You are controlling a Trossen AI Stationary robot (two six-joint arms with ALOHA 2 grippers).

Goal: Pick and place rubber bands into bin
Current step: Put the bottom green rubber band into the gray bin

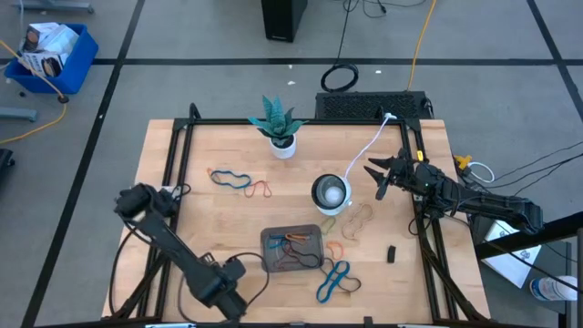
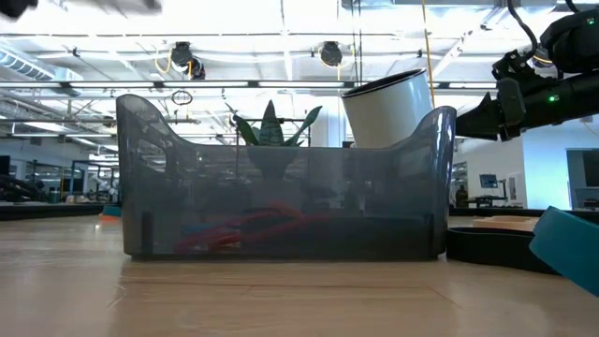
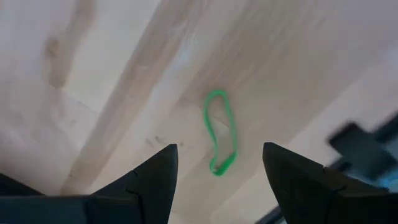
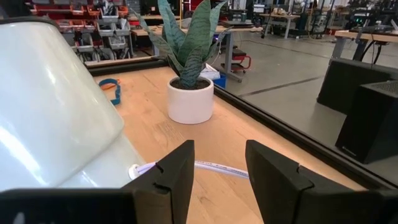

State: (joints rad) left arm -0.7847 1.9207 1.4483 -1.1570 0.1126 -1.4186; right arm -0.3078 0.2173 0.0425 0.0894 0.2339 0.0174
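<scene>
Left gripper (image 3: 217, 180) jaws apart above green band (image 3: 221, 140).

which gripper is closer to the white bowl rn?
Right. The right gripper sits just beside the white bowl, on its right; the left gripper is farther off, at the front edge of the table, left of the bin.

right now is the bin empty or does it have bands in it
Not empty: the dark grey bin holds several rubber bands, red-orange and dark ones in the high view; red loops show through its wall in the low view.
</scene>
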